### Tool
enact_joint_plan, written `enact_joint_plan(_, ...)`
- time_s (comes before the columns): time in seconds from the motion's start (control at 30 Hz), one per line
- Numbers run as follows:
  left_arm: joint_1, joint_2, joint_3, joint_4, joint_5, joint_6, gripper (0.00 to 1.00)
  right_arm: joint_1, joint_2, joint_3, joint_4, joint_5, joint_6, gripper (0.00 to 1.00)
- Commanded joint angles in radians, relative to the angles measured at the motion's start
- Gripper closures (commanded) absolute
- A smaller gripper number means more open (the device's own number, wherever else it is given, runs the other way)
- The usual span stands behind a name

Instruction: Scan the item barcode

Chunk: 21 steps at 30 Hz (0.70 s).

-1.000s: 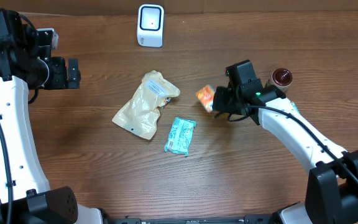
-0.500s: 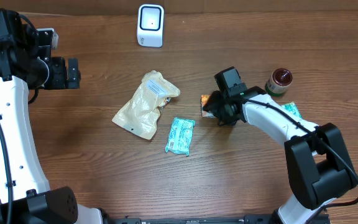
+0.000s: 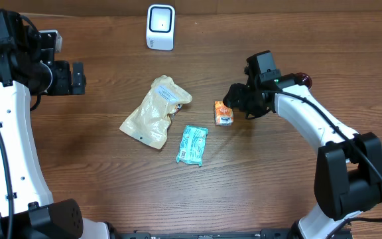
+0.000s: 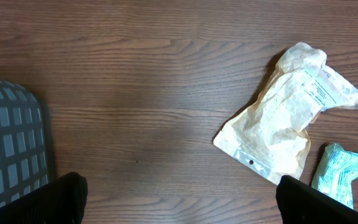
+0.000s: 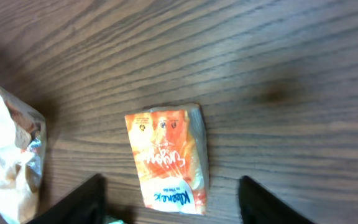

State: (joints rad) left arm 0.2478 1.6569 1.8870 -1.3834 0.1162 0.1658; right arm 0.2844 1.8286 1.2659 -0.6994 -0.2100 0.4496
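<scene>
- Wooden table (image 3: 98, 179): the work surface, with all the goods lying loose across its middle and back.
- Left gripper (image 3: 77, 78): parked at the far left edge, well apart from everything. Its fingers are spread wide on nothing, so I'd judge it is idle and out of the way.
- Right gripper (image 3: 235, 101): just beside the orange pack and tilted towards it. Its fingers (image 5: 82, 199) are spread to either side and pinch nothing.
- Beige pouch (image 3: 154, 111): crumpled, lying flat left of centre with its label upward.
- Teal packet (image 3: 192, 144): lies flat, just below the pouch.
- Barcode scanner (image 3: 160, 26): white, upright at the back edge and facing the table, well apart from every item.
- Orange Kleenex tissue pack (image 5: 166, 158): probably the item to scan. It lies flat on the wood, printed face up, and I can see no barcode. It needs lifting and turning towards the scanner.
- Jar with dark red lid (image 3: 304, 79): mostly hidden behind the right arm.
</scene>
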Motion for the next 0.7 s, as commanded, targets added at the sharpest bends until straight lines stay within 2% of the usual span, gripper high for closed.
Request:
enact_joint_plan(0.0, -0.013, 0.005, -0.001, 0.000, 0.000, 0.021, 0.00, 0.015, 0.001, -0.043, 0.027, -0.013, -0.032, 0.41)
enact_joint_plan(0.07, -0.013, 0.005, -0.001, 0.000, 0.000, 0.021, 0.00, 0.029, 0.006, -0.073, 0.050, -0.013, -0.018, 0.42)
enact_joint_plan(0.23, -0.013, 0.005, -0.001, 0.000, -0.001, 0.021, 0.00, 0.043, 0.021, -0.126, 0.097, -0.008, 0.101, 0.53)
enact_joint_plan(0.67, -0.013, 0.005, -0.001, 0.000, 0.000, 0.021, 0.00, 0.032, 0.044, -0.150, 0.121, -0.009, 0.227, 0.60)
